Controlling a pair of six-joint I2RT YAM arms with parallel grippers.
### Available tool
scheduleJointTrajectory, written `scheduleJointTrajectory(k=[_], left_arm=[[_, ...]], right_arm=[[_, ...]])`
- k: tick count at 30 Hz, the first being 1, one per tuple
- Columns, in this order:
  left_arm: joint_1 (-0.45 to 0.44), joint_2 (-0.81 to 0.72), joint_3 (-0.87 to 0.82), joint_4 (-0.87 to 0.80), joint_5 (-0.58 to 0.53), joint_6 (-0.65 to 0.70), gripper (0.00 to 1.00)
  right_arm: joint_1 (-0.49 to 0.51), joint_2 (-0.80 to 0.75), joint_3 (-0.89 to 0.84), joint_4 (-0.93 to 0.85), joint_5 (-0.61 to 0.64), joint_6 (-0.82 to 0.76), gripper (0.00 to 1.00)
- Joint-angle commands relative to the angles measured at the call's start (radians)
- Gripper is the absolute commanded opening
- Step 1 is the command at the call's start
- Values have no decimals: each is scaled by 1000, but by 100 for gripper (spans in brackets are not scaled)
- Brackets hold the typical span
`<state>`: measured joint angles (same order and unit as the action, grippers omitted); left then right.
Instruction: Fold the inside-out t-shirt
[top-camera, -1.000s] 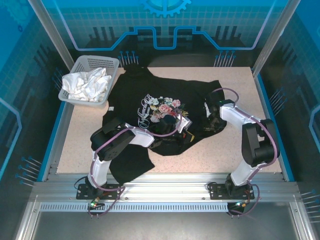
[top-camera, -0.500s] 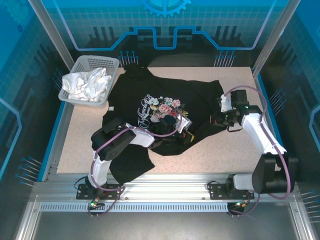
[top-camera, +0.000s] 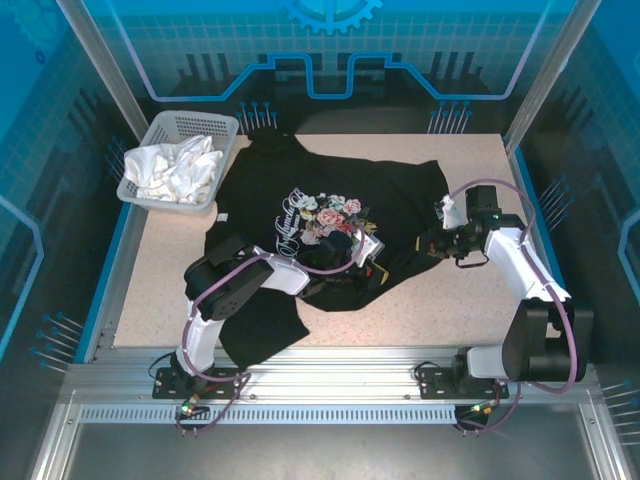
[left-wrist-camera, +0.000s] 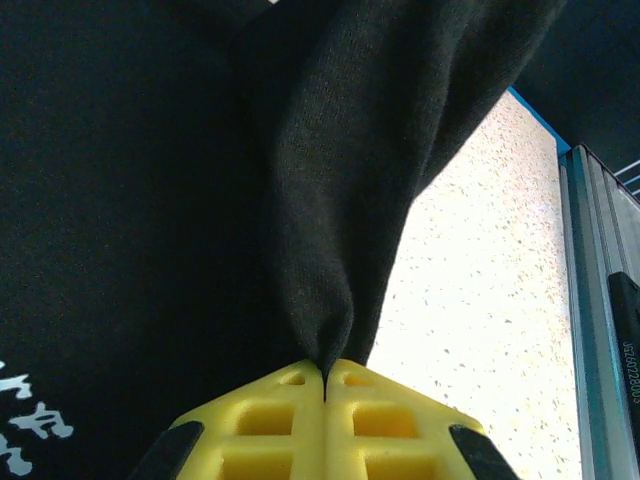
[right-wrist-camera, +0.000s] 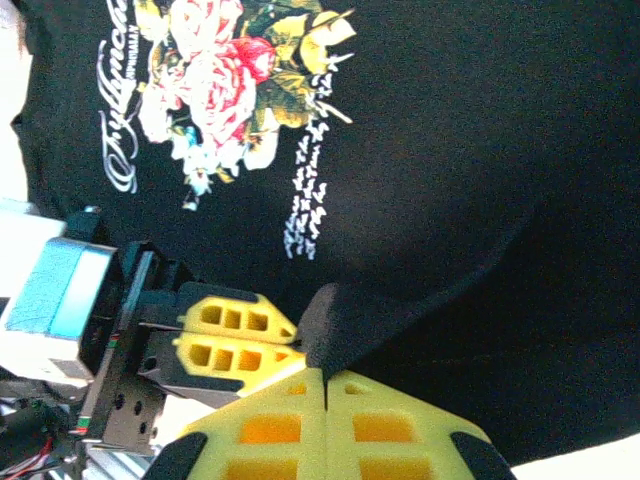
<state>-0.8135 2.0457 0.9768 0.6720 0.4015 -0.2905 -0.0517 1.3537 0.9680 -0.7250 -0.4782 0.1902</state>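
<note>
The t-shirt (top-camera: 400, 195) is black. Its print (right-wrist-camera: 215, 90) shows pink, red and white roses with yellow leaves and white script lettering. The left gripper (left-wrist-camera: 324, 372) and the right gripper (right-wrist-camera: 326, 375) are bright yellow. Under the t-shirt, the table (top-camera: 450, 300) is beige with fine dark speckles. Left of the t-shirt, the basket (top-camera: 228, 140) is pale grey latticework around a white cloth (top-camera: 172, 170). Behind the t-shirt, the wall (top-camera: 200, 40) is blue with a light grid.
</note>
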Motion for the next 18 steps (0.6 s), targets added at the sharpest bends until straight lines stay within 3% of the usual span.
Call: scheduleJointTrajectory(k=[1, 5, 9, 14, 18], left_arm=[[4, 0, -6, 24, 22, -11, 10], [4, -66, -34, 20, 8, -22, 33], [7, -241, -137, -63, -116, -45, 49], [10, -535, -230, -540, -417, -105, 54], [54, -733, -329, -841, -547, -257, 56]], right_arm=[[-14, 3, -9, -21, 89, 0, 0], [-15, -12, -14, 17, 168, 34, 0], [-16, -2, -19, 100, 184, 80, 0], [-7, 4, -16, 145, 235, 89, 0], [-4, -22, -19, 162, 251, 83, 0]])
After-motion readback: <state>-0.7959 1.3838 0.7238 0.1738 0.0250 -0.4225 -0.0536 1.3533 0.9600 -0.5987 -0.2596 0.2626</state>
